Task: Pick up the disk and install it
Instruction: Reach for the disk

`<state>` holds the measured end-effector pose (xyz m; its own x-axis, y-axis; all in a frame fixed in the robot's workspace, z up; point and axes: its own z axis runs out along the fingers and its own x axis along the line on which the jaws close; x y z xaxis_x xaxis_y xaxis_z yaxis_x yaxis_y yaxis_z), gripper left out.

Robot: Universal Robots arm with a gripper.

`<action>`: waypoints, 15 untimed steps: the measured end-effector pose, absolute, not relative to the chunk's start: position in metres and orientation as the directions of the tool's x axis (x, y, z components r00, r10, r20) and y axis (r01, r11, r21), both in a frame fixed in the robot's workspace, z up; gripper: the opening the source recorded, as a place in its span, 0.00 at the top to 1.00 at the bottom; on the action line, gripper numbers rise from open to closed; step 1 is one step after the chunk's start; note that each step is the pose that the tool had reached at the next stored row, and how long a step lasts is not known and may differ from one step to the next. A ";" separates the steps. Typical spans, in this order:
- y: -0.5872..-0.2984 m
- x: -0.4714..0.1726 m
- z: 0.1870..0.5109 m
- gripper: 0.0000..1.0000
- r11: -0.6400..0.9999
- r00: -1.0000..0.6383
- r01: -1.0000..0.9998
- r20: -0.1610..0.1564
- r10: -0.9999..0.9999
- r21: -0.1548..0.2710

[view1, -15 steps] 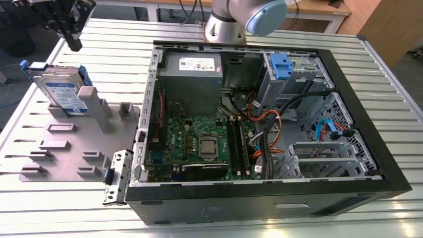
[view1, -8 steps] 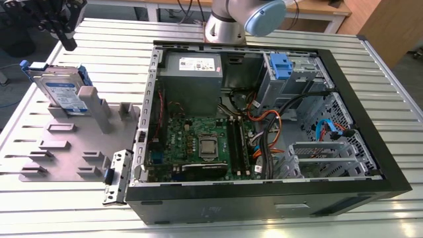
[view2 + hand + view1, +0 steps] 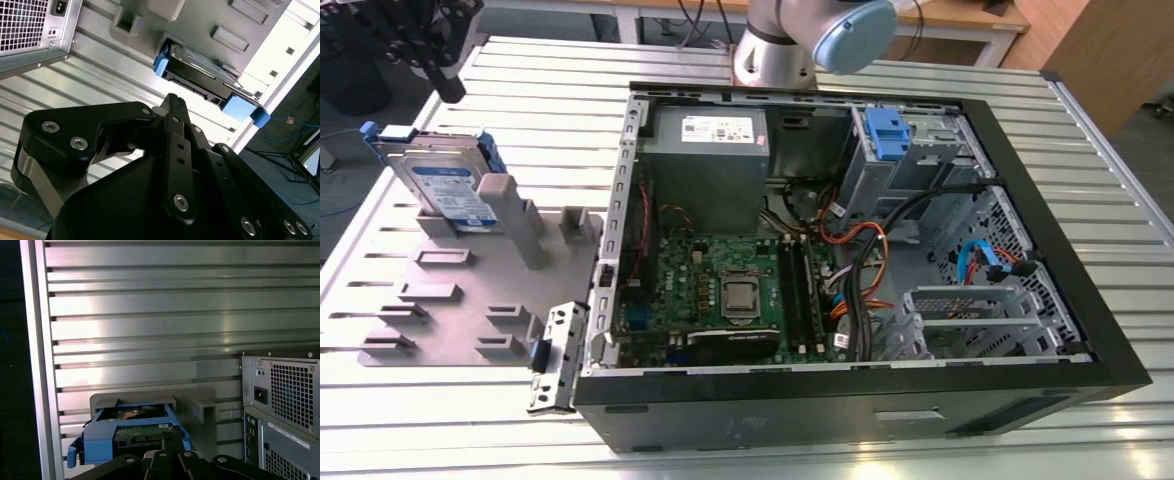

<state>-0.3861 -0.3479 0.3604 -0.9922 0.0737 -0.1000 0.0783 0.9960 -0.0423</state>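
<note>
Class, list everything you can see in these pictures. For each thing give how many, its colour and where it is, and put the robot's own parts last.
disk: one, silver-grey with blue rails, standing in the holder plate at the exterior view's left.
holder plate: one, grey, on the table beside the case.
computer case: one, black, open, lying on the table.
power supply: one, grey, inside the case.
motherboard: one, green, inside the case.
blue latch: one, on a grey cage in the case.
cables: several, orange, blue and black, inside the case.
table: one, silver, slatted.
arm: one, silver and pale blue, behind the case.
gripper: one, black, near the disk, apart from it.
</note>
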 end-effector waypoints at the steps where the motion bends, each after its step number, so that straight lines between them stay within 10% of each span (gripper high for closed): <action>1: -0.348 -0.386 0.360 0.89 0.996 -0.992 0.078 -0.100 0.074 -0.042; 15: -0.350 -0.386 0.360 0.89 0.996 -0.995 0.079 -0.062 0.082 0.040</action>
<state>-0.3863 -0.3495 0.3595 -0.9947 0.0817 -0.0624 0.0794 0.9961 0.0395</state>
